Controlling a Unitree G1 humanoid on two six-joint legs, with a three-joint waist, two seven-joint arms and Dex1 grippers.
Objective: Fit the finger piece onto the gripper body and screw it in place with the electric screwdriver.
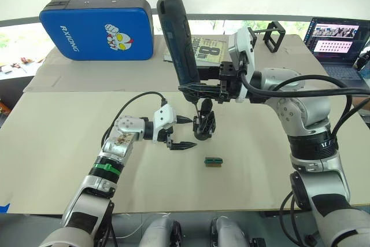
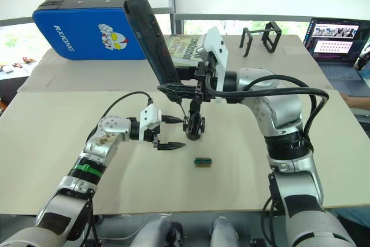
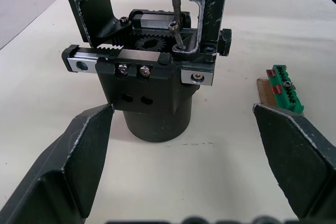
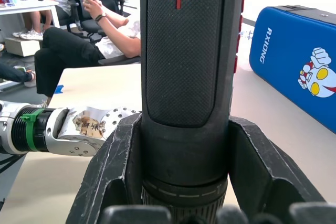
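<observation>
Up close, bit (image 3: 175, 11) on gripper body (image 3: 149, 85)

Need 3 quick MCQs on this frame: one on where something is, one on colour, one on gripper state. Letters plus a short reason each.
1. Where is the screwdriver's bit?
A. On top of the gripper body
B. On the green block
C. On the laptop

2. What colour is the padded case at the table's far side?
A. Red
B. Blue
C. Yellow

3. What is the left gripper doing?
A. Shut on the green block
B. Shut on the screwdriver
C. Open, holding nothing

Answers:
1. A: the bit of the electric screwdriver meets a screw on the gripper body.
2. B: the padded case is blue.
3. C: the left gripper has its fingers spread either side of the body; the green block lies apart.
</observation>
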